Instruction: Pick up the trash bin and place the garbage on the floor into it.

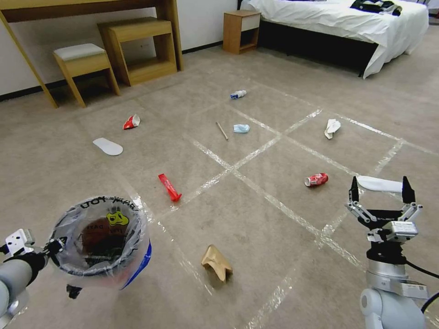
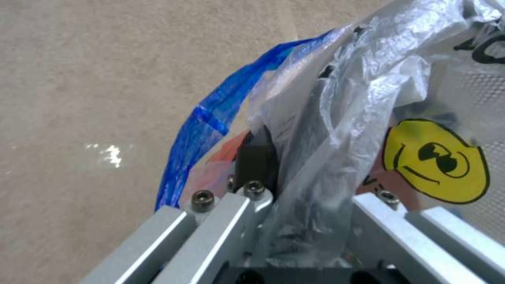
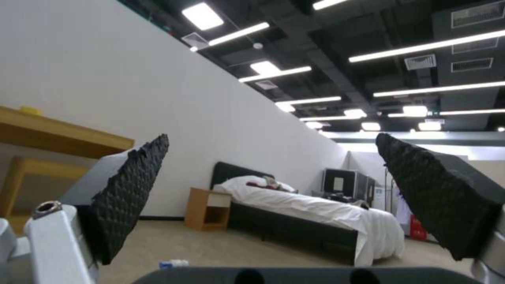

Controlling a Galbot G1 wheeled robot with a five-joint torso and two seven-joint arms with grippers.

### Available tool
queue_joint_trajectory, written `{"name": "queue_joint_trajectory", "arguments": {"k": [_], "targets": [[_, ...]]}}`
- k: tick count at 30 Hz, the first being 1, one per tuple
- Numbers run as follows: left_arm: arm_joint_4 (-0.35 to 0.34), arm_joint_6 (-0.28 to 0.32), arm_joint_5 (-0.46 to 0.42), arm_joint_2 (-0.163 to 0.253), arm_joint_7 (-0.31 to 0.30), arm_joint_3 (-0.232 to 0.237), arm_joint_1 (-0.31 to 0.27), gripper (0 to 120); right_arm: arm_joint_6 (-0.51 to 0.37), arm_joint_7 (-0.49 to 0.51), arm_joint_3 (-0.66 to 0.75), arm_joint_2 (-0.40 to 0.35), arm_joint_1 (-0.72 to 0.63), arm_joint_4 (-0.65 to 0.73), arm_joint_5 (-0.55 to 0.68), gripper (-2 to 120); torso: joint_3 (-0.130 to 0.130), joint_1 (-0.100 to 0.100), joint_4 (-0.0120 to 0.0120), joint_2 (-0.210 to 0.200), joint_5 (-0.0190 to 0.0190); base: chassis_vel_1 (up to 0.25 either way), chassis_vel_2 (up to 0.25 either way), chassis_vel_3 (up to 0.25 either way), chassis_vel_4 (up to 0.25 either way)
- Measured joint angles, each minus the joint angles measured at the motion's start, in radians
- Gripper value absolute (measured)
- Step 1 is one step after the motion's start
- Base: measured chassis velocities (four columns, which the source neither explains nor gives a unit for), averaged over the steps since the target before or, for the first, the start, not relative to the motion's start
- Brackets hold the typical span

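A white-sheeted bed [image 1: 347,20], wooden nightstand [image 1: 241,31], desk [image 1: 91,9] and cushioned stool [image 1: 82,61] line the wall.

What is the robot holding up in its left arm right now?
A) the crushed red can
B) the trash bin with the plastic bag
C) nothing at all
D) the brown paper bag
B. The left gripper is clamped on the rim of the trash bin, holding it above the floor, while the crushed red can and brown paper bag lie on the carpet.

**Clearance around floor litter**

You have open floor [image 1: 274,228] on all sides of the brown paper bag [image 1: 217,262] and red can [image 1: 316,179]. The trash bin [image 1: 100,242], held at your left, crowds only that side. The right gripper [image 1: 378,188] hangs spread above carpet, unobstructed.
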Motion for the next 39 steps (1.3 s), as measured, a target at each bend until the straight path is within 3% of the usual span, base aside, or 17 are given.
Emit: {"name": "queue_joint_trajectory", "arguments": {"k": [14, 18, 25, 26, 28, 29, 32, 36, 39], "targets": [[-0.001, 0.000, -0.001, 0.000, 0.000, -0.005, 0.000, 0, 0.010, -0.007, -0.003, -0.025, 0.017, -0.012, -0.004, 100, 0.000, 0.000, -0.0001, 0.000, 0.0003, -0.058, 0.052, 0.054, -0.053], [0.002, 0.000, -0.001, 0.003, -0.001, -0.007, -0.001, 0, -0.033, 0.016, -0.022, -0.104, 0.043, 0.002, -0.002, 100, 0.000, 0.000, 0.0002, 0.000, 0.0003, 0.000, 0.000, 0.000, 0.000], [0.008, 0.000, -0.001, 0.001, -0.001, -0.006, -0.001, 0, -0.148, 0.061, -0.128, -0.309, 0.082, -0.014, 0.132, 100, 0.000, 0.000, 0.0000, 0.000, 0.0005, 0.000, 0.000, 0.000, 0.000], [0.008, 0.000, -0.001, 0.001, -0.001, -0.006, -0.001, 0, -0.148, 0.061, -0.128, -0.309, 0.082, -0.014, 0.132, 100, 0.000, 0.000, 0.0000, 0.000, 0.0005, 0.000, 0.000, 0.000, 0.000], [0.013, 0.000, 0.000, -0.004, 0.001, -0.004, -0.003, 0, -0.206, 0.059, -0.227, -0.444, 0.095, -0.016, 0.251, 100, 0.000, 0.000, 0.0000, 0.000, 0.0003, 0.000, 0.000, 0.000, 0.000], [0.013, 0.000, 0.000, -0.004, 0.001, -0.004, -0.003, 0, -0.206, 0.059, -0.227, -0.444, 0.095, -0.016, 0.251, 100, 0.000, 0.000, 0.0000, 0.000, 0.0003, 0.000, 0.000, 0.000, 0.000], [0.017, 0.000, 0.001, -0.007, 0.002, -0.001, -0.007, 0, -0.252, -0.014, -0.367, -0.578, 0.112, -0.021, 0.376, 100, 0.000, 0.000, 0.0002, 0.000, 0.0003, 0.000, 0.000, 0.000, 0.000], [0.023, 0.000, 0.001, -0.006, 0.006, -0.001, -0.010, 0, -0.267, -0.061, -0.458, -0.638, 0.119, -0.022, 0.422, 100, 0.000, 0.000, 0.0002, 0.000, 0.0001, 0.000, 0.000, 0.000, 0.000], [0.051, 0.000, 0.001, 0.011, 0.015, 0.026, -0.034, 0, -0.274, -0.091, -0.612, -0.695, 0.133, -0.036, 0.439, 100, 0.000, 0.000, 0.0002, 0.000, 0.0002, 0.000, 0.000, 0.000, 0.000]]}}
